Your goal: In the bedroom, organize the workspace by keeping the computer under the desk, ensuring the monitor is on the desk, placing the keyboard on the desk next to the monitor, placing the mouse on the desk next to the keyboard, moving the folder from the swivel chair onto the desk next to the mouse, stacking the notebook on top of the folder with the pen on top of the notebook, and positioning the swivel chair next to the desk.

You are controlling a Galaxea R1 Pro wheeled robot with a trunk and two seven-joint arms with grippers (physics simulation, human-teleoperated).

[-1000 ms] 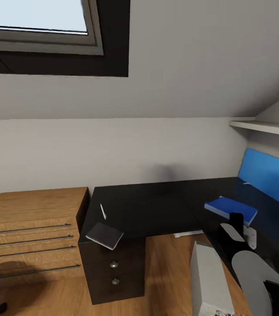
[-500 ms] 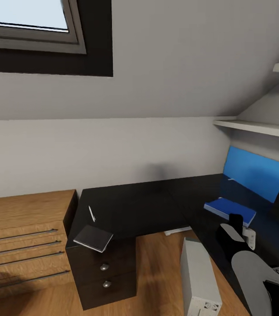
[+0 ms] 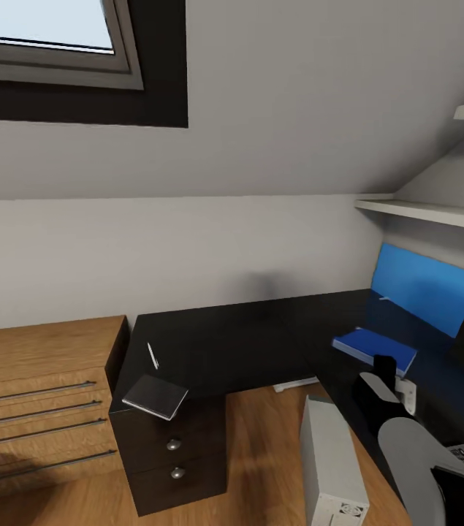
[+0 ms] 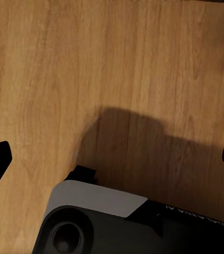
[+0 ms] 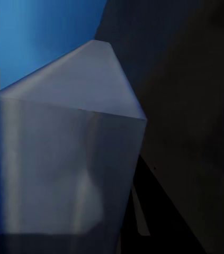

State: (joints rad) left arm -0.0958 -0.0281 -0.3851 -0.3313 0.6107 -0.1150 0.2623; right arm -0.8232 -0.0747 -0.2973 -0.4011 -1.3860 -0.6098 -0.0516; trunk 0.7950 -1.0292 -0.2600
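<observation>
The right arm's jaws grip the blue folder above the black table, the left jaws stand open over the wood floor, while notebook and pen lie at the table's left end.

desk: glossy black, L-shaped
on it: pen, notebook overhanging the corner; held above it: folder
floor: computer

My head camera looks down over the desk; left wrist faces the floor closely; right wrist sits close above that desk.
</observation>
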